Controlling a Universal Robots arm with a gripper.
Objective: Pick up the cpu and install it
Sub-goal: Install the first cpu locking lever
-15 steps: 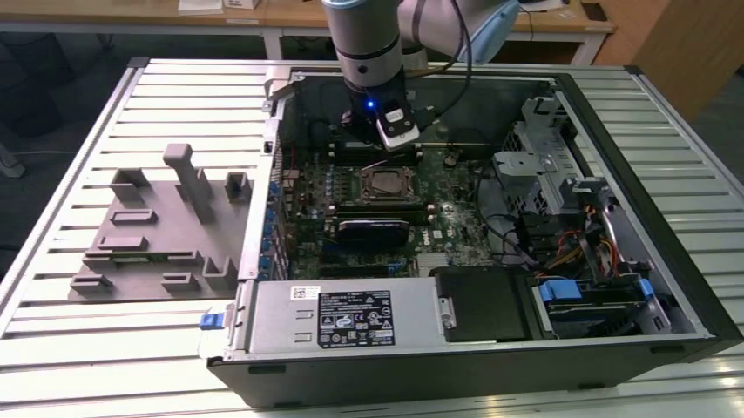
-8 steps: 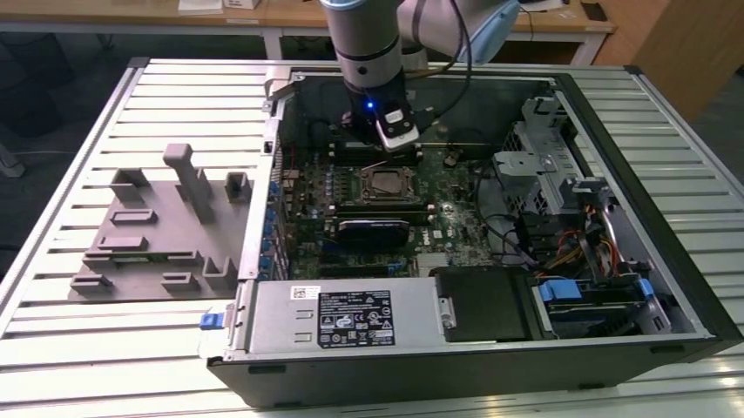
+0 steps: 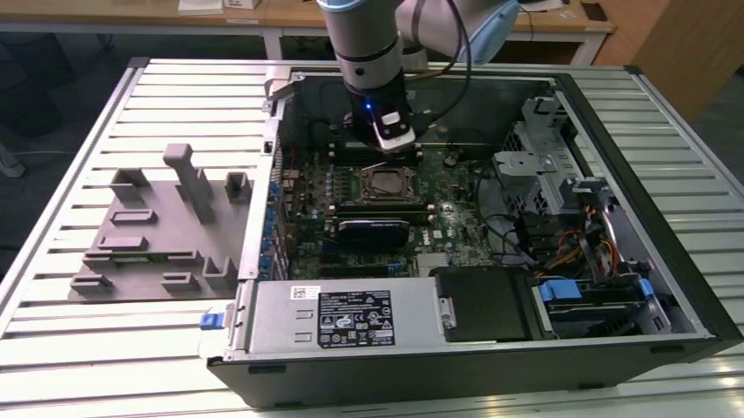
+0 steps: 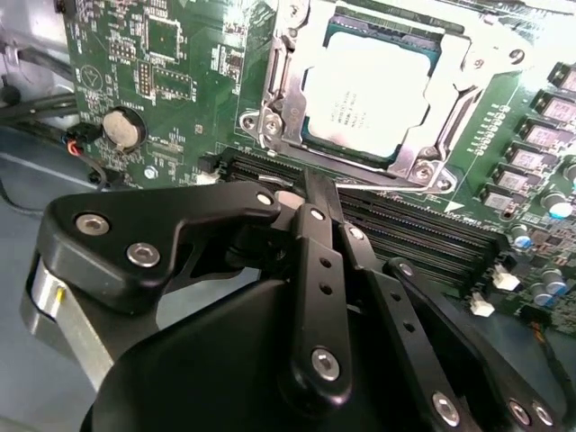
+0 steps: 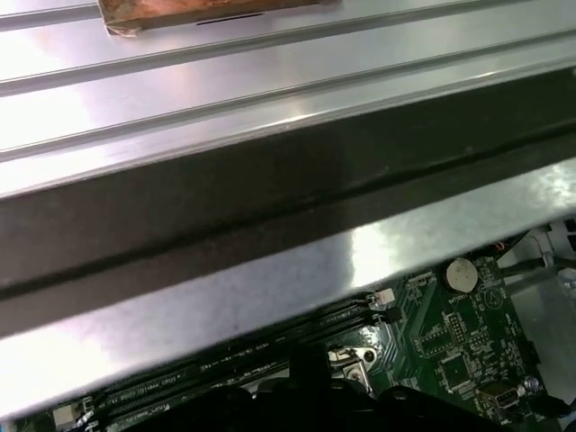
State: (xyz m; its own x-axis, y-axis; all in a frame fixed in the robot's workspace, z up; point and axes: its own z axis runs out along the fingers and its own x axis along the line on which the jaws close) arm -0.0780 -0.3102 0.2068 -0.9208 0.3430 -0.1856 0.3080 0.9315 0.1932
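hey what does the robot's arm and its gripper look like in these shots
The arm is a grey cylindrical tube with a pale blue joint cap and a black cable alongside. Its wrist carries a black section with a small blue light and a white block. The gripper is matte black, built from linked bars with silver screws.

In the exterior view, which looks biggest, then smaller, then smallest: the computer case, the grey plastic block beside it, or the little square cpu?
1. The computer case looks biggest by far.
2. The grey plastic block on the exterior view's left looks next.
3. The cpu, sitting in its socket frame on the board, looks smallest.
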